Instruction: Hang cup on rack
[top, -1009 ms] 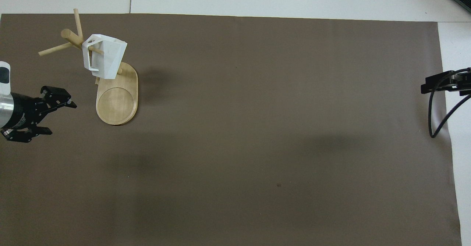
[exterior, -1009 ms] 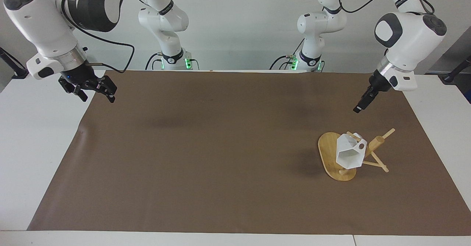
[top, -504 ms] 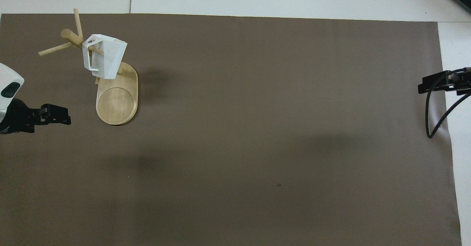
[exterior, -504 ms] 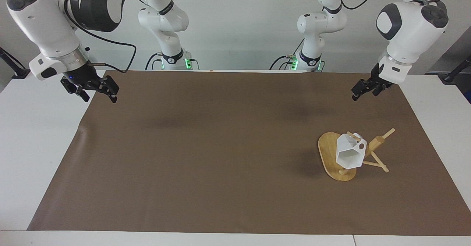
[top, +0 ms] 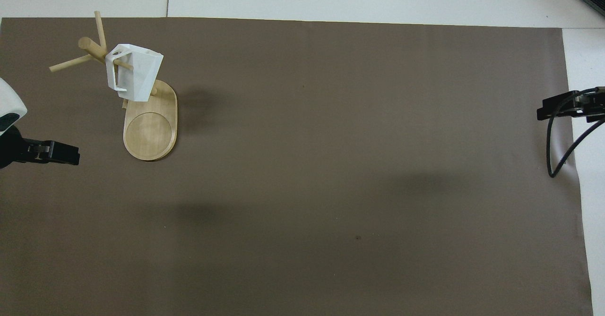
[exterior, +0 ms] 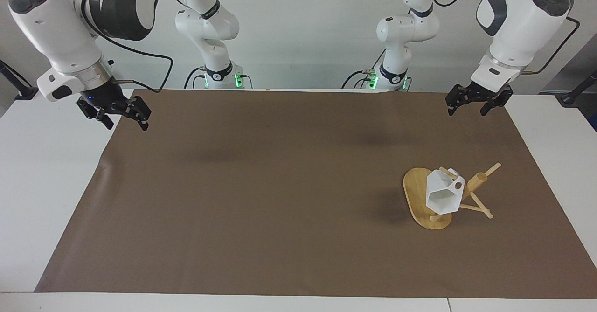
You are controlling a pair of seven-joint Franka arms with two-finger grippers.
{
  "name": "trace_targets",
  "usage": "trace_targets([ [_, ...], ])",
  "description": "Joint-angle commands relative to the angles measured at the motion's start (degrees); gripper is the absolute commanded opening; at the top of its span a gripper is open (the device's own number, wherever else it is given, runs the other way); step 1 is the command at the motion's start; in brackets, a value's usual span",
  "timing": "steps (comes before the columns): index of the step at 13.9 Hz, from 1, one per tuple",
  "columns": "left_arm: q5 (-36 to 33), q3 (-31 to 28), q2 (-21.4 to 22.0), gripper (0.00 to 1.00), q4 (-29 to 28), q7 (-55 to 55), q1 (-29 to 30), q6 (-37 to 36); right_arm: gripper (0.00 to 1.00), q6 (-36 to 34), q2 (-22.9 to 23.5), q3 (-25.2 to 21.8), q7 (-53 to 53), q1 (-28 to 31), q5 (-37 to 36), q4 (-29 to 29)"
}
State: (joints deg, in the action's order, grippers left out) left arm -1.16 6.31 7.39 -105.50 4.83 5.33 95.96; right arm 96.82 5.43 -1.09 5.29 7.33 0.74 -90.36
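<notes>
The right gripper [exterior: 122, 115] hangs with its fingers spread over the edge of the brown paper mat [exterior: 261, 186] at the right arm's end. The middle of the mat is bare. The small white faceted cup [exterior: 443, 193] hangs by its handle on a peg of the light bamboo rack [exterior: 422, 200], at the left arm's end. The left gripper [exterior: 472, 103], fingers apart and holding nothing, is over the mat at the left arm's end. From overhead, both grippers are cut off at the frame's sides.
</notes>
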Motion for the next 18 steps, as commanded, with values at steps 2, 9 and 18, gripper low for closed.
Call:
trace_targets([
  [2,-0.7,-0.3,-4.3,1.0,7.8,0.4,-0.5,-3.7,1.0,0.4,-0.9,0.3,-0.6,0.2,0.1,-1.0],
  [9,2.4,-4.4,-4.3,1.0,10.8,-0.5,-7.8,-4.8,1.0,0.3,-0.9,0.3,-0.6,0.2,0.1,-1.0],
  [18,1.0,-5.9,-4.8,1.0,13.9,-3.0,-9.5,-8.9,1.0,0.3,-0.9,0.3,-0.6,0.2,0.1,-1.0],
])
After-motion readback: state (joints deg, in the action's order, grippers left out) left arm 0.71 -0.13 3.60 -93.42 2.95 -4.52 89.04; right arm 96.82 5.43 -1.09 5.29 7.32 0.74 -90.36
